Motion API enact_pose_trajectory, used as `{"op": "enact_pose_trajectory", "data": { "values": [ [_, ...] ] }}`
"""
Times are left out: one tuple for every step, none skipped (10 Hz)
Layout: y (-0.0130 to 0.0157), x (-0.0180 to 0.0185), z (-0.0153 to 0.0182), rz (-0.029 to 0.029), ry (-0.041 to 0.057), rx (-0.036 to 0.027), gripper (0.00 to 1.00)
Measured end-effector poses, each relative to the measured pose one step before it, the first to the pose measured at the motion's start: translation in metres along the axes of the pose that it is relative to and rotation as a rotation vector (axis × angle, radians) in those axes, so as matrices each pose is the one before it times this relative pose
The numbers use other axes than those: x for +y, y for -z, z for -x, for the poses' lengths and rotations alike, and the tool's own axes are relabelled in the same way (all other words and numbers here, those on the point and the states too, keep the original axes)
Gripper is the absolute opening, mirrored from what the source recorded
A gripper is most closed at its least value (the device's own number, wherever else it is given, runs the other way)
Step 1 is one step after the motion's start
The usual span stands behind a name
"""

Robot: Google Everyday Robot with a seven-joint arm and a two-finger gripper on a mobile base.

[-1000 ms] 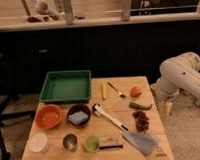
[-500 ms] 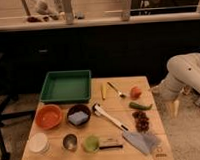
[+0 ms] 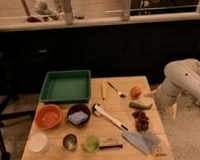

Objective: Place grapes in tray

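A: What does the arm (image 3: pixel 184 80) look like?
B: Off-white glossy shell. Fat rounded segments, bulbous joint housings.
A: Gripper (image 3: pixel 173 112)?
B: Pale slim piece at the arm's lower end, just off the right edge of the table (image 3: pixel 108 130).

The robot's arm (image 3: pixel 186 80) ran off the right edge. Its gripper (image 3: pixel 173 111) hung low beside the right side of the table (image 3: pixel 103 128), its shape hard to make out. The grapes (image 3: pixel 141 120) were just a dark lump. The blue thing (image 3: pixel 77 117) in the dark bowl (image 3: pixel 87 109) could not be named.
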Motion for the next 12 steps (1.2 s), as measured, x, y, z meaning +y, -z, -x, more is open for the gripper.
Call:
{"op": "enact_pose_trajectory", "data": {
  "values": [
    [0.00033, 0.00093, -0.00019, -0.00006, -0.00155, -0.00036, 0.94],
    [0.00004, 0.00076, -0.00023, 0.00103, -0.00087, -0.00001, 0.94],
    [-0.00006, -0.00096, 0.00054, -0.00007, 0.00175, -0.00022, 0.94],
    [-0.0002, -0.00089, 0.00066, 0.00043, 0.00211, -0.00027, 0.94],
    [-0.00028, 0.00006, 0.00037, 0.0006, 0.00123, -0.00024, 0.94],
    [-0.00064, -0.00001, 0.00058, 0.00031, 0.01083, -0.00172, 0.94],
    [-0.00641, 0.00017, 0.00167, 0.00364, 0.04122, -0.00943, 0.94],
    [-0.0094, -0.00167, 0.00189, 0.00574, 0.0462, -0.01189, 0.94],
    [-0.0136, -0.00167, 0.00075, 0.00685, 0.05153, -0.01486, 0.94],
    [-0.0103, -0.001, -0.00069, 0.00097, 0.03707, -0.01163, 0.94],
    [-0.0068, -0.00026, -0.00086, -0.00282, 0.0327, -0.00957, 0.94],
    [-0.00469, -0.00047, -0.00054, -0.00597, 0.03406, -0.00773, 0.94]
  ]
}}
